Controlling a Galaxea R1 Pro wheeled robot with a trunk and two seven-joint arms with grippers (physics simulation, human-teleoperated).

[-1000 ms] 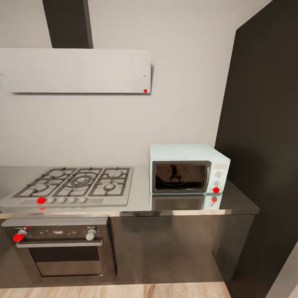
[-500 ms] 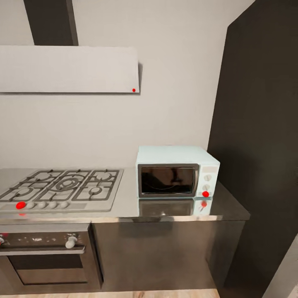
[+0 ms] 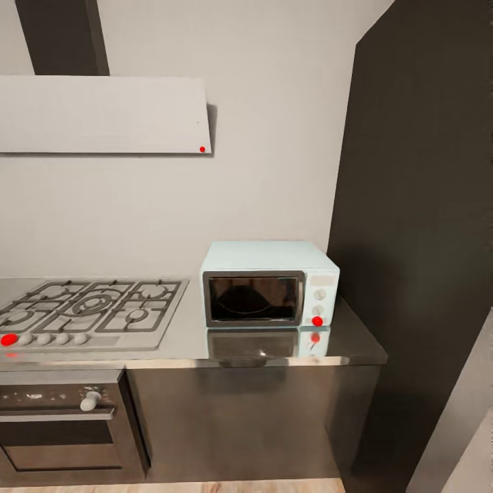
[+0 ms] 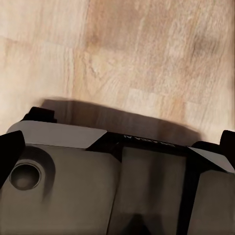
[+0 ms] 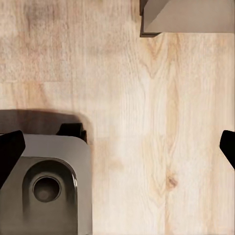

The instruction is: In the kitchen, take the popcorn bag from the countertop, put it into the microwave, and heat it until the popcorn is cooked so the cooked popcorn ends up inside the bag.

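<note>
We see only dark fingertip edges of the left gripper [image 4: 117,147] and right gripper [image 5: 117,147] at the frame sides, both open and empty. Ahead, hob [image 3: 82,311] and oven [image 3: 61,428] are cut off; microwave [image 3: 268,284] interior too dark.

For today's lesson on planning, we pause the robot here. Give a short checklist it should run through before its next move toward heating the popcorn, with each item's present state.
1. Microwave in sight on the countertop: ok.
2. Microwave door shut, so it must be opened first: ok, it looks shut.
3. Popcorn bag located: not ok; it is not on the visible stretch of countertop.
4. Both hands free to grasp: ok; in both wrist views the fingertips stand wide apart over the wooden floor with nothing between them.
5. Space in front of the microwave free of clutter: ok.
6. Hob off: cannot tell.
</note>
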